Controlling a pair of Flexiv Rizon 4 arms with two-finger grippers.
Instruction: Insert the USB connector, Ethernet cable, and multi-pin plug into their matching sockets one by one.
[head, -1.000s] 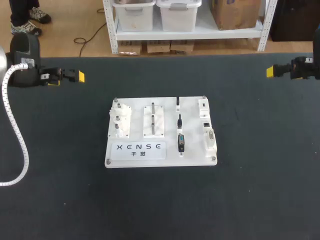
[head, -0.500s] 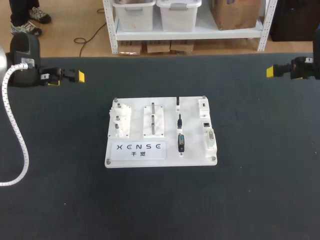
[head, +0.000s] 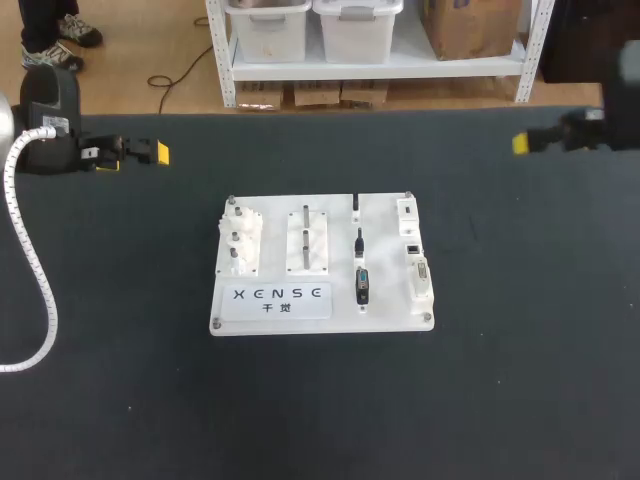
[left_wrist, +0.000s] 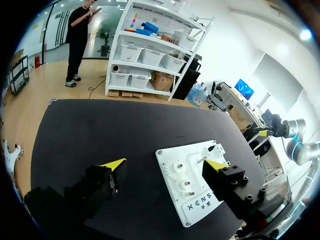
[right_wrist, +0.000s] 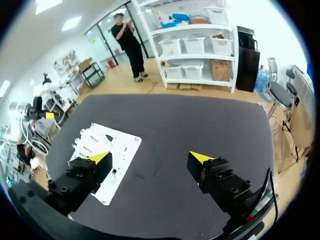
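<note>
Task not started, I'd say: all three plugs sit parked in a column at the middle of the white board (head: 390, 305), with the USB connector (head: 356, 204) at the far end, the Ethernet cable (head: 359, 240) plug next and the multi-pin plug (head: 362, 285) nearest. The socket block (head: 416, 262) runs along the board's right edge just beside them, with nothing plugged in as far as I can see. Left pincer (left_wrist: 165, 164) is wide open and empty, hanging over the surface (head: 120, 390) well to the left of the board. Right pincer (right_wrist: 150, 157) is also wide open and empty, off at the far right, well apart from the board. Likely step is the approach for the first pick. Next move probably needs one arm over the plug column, the right one being on the socket side, then fingers narrowed round the USB body and squared up to its socket before pushing. The plugs are small and close together, so clipping the neighbour is the risk. The surface is a dark mat. The board also carries a gear fixture (head: 240, 245) and a peg block (head: 308, 240). The left arm's white corrugated hose (head: 35, 290) trails along the left side.
</note>
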